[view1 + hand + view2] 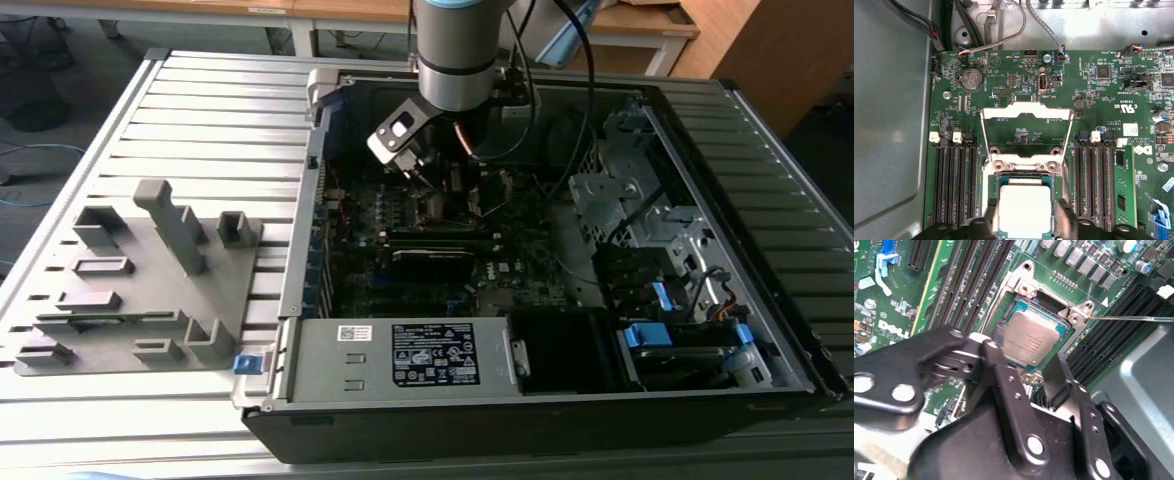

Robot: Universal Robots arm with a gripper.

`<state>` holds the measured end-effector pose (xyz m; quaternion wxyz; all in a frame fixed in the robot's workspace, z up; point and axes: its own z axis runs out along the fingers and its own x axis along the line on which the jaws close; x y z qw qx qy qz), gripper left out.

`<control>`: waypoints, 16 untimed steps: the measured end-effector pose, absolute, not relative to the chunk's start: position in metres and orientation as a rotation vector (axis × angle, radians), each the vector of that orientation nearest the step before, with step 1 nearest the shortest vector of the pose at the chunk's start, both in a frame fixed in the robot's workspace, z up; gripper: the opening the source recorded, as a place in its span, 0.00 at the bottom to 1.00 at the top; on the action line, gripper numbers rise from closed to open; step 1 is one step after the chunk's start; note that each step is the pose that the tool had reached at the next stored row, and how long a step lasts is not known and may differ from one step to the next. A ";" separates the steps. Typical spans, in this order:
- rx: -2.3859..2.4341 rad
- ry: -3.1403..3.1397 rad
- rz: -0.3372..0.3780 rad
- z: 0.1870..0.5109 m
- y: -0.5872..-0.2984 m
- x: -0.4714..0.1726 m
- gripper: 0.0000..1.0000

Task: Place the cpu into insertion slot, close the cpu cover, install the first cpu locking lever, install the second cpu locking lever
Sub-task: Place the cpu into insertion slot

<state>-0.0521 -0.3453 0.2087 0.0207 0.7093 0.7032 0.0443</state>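
No print here you can read with certainty; note where it stands.
- Exterior view, 6 o'clock: black-and-white label [431,354] on grey power supply box [334,375], lettering too small. Small white barcode sticker [352,332] at label's 10 o'clock.
- First wrist view: white silkscreen lettering across green board [1089,85], too fine to make out. White triangle sign [994,61] just beside coin cell [970,78]. White sticker [1130,130] near memory slots [1094,185].
- Second wrist view: faint lines of print on cpu [1031,340] top, unreadable.
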 end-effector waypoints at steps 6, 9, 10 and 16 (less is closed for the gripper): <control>2.199 2.181 0.137 0.209 -0.345 -0.052 0.35; 2.199 2.181 0.137 0.209 -0.345 -0.052 0.24; 2.199 2.181 0.137 0.209 -0.345 -0.052 0.18; 2.199 2.181 0.137 0.209 -0.345 -0.052 0.11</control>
